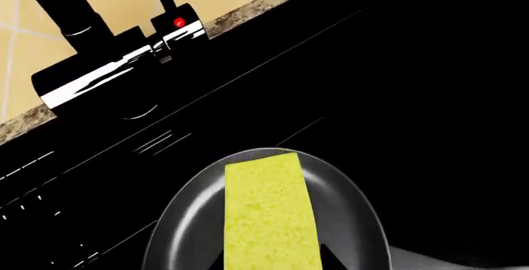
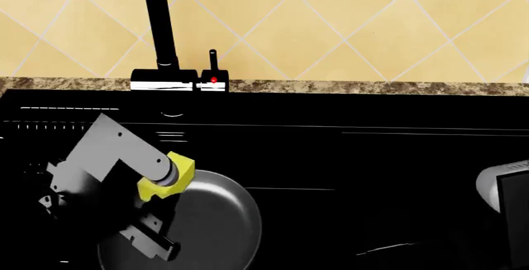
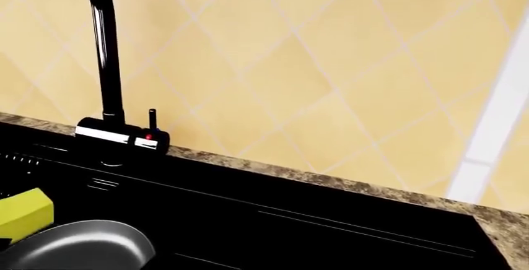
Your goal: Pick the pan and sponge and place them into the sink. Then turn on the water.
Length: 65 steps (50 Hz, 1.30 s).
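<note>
The pan (image 2: 207,220) lies in the sink (image 2: 372,158); my left tool (image 2: 161,180) holds the sponge (image 2: 178,169) clamped just over it; right tool unseen; lever (image 2: 213,65) untouched, no water running.

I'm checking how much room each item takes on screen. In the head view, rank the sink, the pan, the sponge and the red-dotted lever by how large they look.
1. sink, across nearly the whole width
2. pan, partly hidden by the left arm
3. sponge, only partly showing
4. lever, thin and farther back, so smaller than the sponge
</note>
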Available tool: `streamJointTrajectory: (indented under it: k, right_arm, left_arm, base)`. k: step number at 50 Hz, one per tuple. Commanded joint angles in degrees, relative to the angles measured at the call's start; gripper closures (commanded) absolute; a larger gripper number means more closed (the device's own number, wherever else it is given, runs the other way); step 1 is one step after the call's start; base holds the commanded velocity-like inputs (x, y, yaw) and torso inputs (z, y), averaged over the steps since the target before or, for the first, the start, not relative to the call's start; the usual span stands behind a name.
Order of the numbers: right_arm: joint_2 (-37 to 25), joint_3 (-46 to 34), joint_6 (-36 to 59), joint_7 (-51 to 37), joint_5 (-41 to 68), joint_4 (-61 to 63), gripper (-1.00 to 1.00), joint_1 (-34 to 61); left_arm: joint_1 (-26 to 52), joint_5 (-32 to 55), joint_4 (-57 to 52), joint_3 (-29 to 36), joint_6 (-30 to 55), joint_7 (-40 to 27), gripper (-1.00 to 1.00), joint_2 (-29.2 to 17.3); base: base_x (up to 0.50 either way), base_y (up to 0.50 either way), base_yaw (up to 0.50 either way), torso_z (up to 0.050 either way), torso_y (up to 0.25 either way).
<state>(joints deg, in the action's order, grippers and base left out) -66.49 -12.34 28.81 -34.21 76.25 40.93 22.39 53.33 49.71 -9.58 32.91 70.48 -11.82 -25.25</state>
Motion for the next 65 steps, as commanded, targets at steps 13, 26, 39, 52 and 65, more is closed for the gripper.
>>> streamJointTrajectory:
  k: [13,26,39,52,65]
  right_arm:
    - [-1.4,2.6,-1.3,-0.9,1.1,1.6,-1.00,-2.2]
    - [-1.4,2.7,-1.9,0.5,1.0,2.1,-1.00,-3.6]
    - [0.2,2.1,-2.8,1.8,-0.9,1.1,-1.00,-5.0]
    - [3.4,0.0,-1.3,1.3,-3.5,-1.2,-1.00,-1.8]
    - [4.0,1.1,-2.4,-0.4,-5.6,-2.3,-1.00,-1.6]
  left_arm:
    - [4.8,-10.0,19.9,13.3,-8.7,9.0,1.00,8.0]
    - [6.5,-12.4,29.4,15.8,-12.5,12.5,1.00,11.4]
    - [6.0,-12.9,29.3,16.7,-13.9,12.9,-1.00,11.1]
    - [4.3,-10.5,17.3,11.7,-12.8,7.1,-1.00,6.2]
    - [-2.6,-1.0,3.8,-6.3,-11.3,-5.6,-1.00,0.1]
  base:
    - [0.00,0.00,0.00,0.000,0.000]
    - [0.00,0.00,0.00,0.000,0.000]
    - [0.00,0.00,0.00,0.000,0.000]
    - [0.00,0.00,0.00,0.000,0.000]
    - [0.00,0.00,0.00,0.000,0.000]
